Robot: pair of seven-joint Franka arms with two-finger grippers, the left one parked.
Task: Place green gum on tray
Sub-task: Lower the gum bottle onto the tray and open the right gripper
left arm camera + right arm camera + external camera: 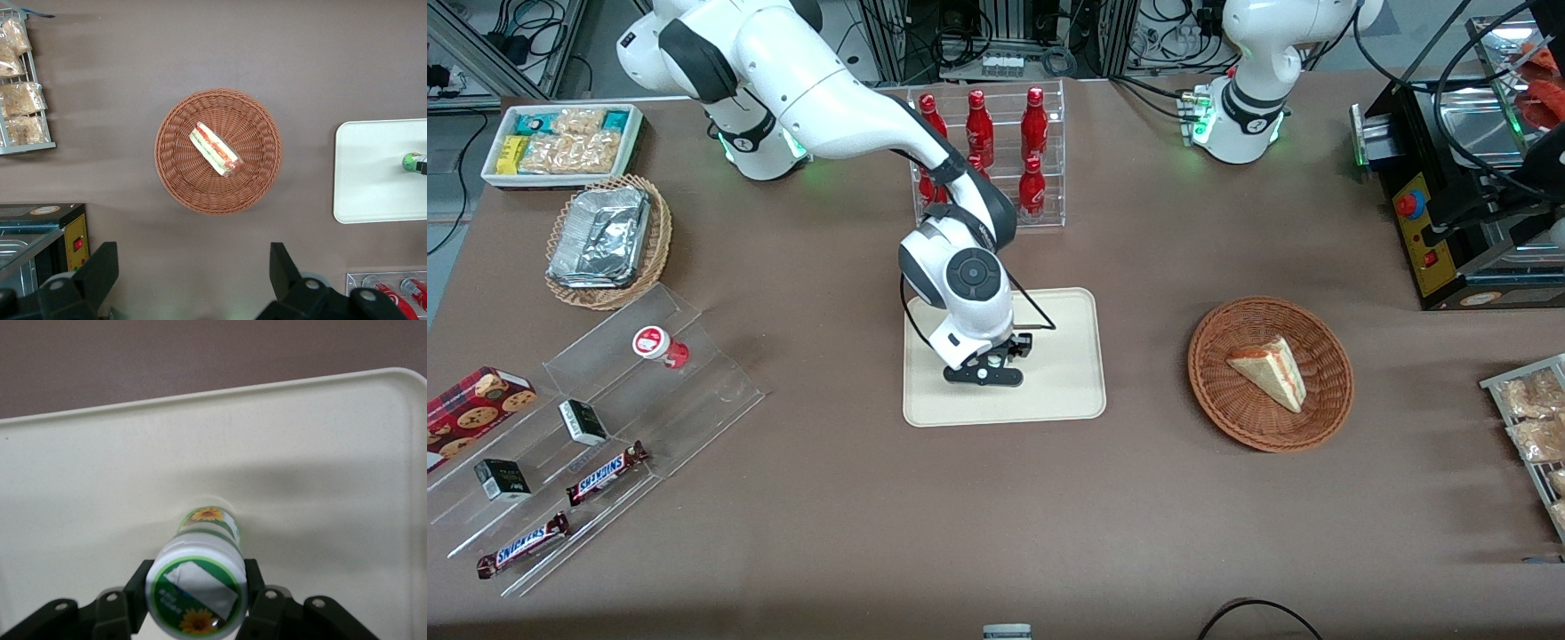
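The green gum (pixel 197 590), a small bottle with a white lid bearing a green ring and a sunflower, stands between my gripper's fingers (pixel 253 590). Its green base rests on or just above the cream tray (pixel 300 453). My right gripper (pixel 983 373) is shut on the bottle over the middle of the tray (pixel 1067 356). In the front view the wrist hides the bottle. In the left wrist view the green gum (pixel 413 162) shows at the picture's edge on the tray (pixel 373 173).
A similar red-marked bottle (pixel 654 344) stands on the clear stepped rack (pixel 605 427) with candy bars, toward the working arm's end. A wicker basket (pixel 1325 400) with a sandwich lies toward the parked arm's end. A clear rack of red bottles (pixel 996 151) stands farther from the camera than the tray.
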